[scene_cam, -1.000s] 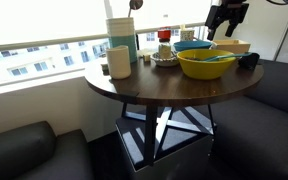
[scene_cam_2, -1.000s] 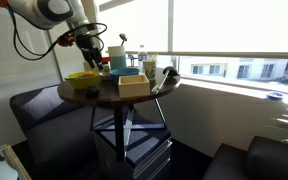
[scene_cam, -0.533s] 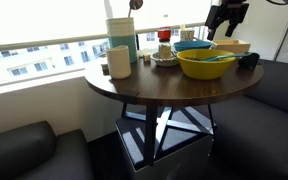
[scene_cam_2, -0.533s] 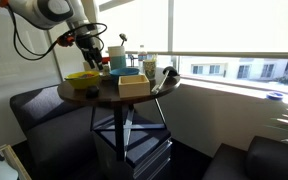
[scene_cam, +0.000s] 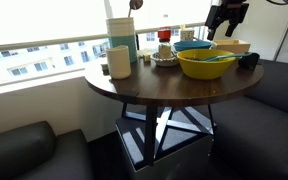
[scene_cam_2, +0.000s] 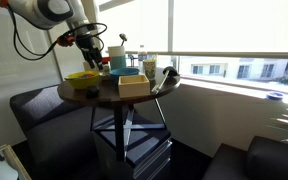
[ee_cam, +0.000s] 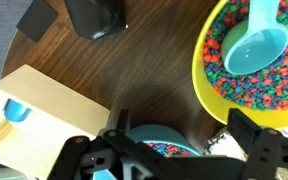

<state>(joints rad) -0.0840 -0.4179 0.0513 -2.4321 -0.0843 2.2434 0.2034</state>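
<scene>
My pincer (ee_cam: 176,140) hangs open over the blue bowl (ee_cam: 156,132), mid-table between the yellow bowl (ee_cam: 197,62) and the wooden box (ee_cam: 39,110). The wrist view shows the coloured beads (ee_cam: 284,90) and scoop (ee_cam: 256,45). An exterior view shows a cup (scene_cam: 119,62) at the table (scene_cam: 154,92) edge.

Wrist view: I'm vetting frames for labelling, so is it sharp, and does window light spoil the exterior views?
Wrist view: the gripper at the bottom edge is soft and out of focus, while the yellow bowl of coloured beads looks fairly sharp. In both exterior views the window is blown out white, and the space under the table is dark.
</scene>
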